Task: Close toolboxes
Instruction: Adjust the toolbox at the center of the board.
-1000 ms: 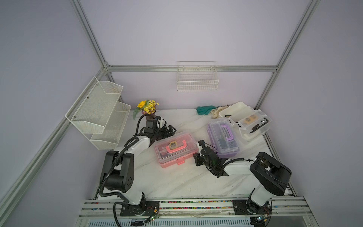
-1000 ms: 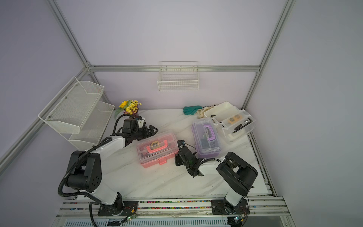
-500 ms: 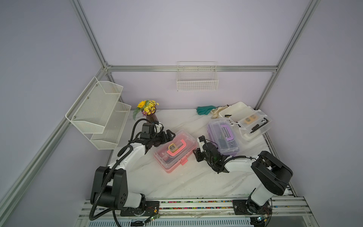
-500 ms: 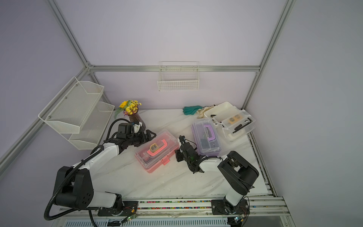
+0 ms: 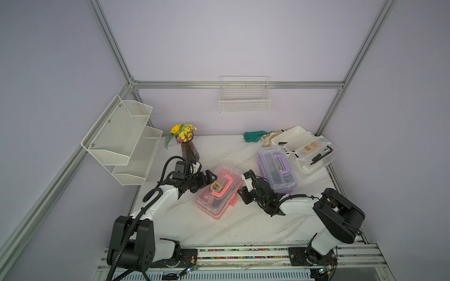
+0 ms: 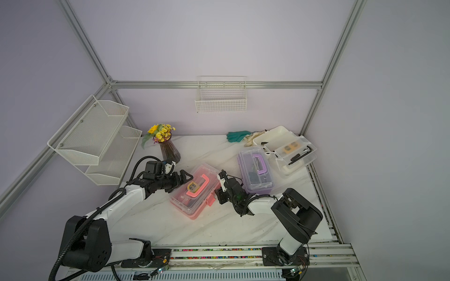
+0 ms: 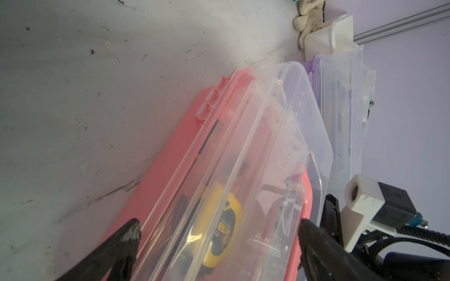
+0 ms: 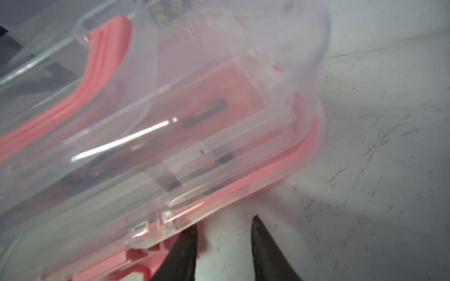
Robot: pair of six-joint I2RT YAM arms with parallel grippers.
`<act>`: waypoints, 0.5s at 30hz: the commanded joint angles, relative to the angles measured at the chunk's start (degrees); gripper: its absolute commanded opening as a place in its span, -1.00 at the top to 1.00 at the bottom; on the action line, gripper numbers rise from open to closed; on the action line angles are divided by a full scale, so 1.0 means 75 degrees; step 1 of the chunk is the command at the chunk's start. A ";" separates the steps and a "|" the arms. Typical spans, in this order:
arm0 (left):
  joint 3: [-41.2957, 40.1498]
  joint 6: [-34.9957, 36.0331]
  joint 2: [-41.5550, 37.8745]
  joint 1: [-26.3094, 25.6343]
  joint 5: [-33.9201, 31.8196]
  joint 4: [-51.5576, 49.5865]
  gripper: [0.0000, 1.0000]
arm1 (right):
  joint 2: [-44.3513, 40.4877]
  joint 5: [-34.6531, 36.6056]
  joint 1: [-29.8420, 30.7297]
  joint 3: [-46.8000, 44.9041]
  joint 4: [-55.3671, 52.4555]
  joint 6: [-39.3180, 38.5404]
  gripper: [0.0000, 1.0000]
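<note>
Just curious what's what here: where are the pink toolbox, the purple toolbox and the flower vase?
pink toolbox [image 5: 214,203], in a top view, on its clear lid.
purple toolbox [image 5: 276,170], in a top view, middle of its lid.
flower vase [image 5: 190,151], in a top view, on its glass body.

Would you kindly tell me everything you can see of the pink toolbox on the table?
The pink toolbox is a small plastic box: pink base, clear lid down on it, pink handle on top, pink latch sticking outward, apparently unfastened. A yellow tape measure shows inside. It lies askew on the marble table. The open left gripper straddles one end; the open right gripper sits beside the latch, contact unclear.
</note>
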 commanded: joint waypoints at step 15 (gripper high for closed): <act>0.0940 0.0648 0.0175 0.0050 -0.0847 -0.0449 -1.00 | 0.0553 0.0195 -0.0051 0.0396 0.0470 -0.1159 -0.07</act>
